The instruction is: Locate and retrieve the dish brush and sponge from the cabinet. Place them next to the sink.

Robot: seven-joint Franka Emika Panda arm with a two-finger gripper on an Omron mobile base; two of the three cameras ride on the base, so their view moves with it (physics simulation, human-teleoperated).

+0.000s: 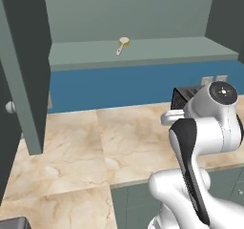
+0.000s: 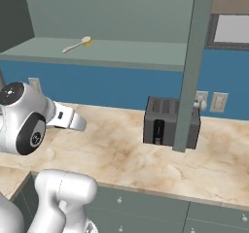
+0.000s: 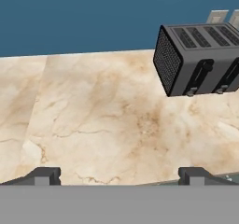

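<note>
The cabinet stands open above the counter. On its pale shelf lies the dish brush, tan handle toward the front and whitish round head toward the back; from the right it appears as the dish brush. The sponge and the sink are out of view. My gripper is open with nothing between its tips, low over the marble counter, well below and in front of the shelf. Its fingertips stand far apart.
A dark toaster sits on the counter against the blue wall, right of the gripper. The cabinet's left door and right door hang open over the counter. Wall outlets are behind the toaster. Grey-green drawers run below the counter edge.
</note>
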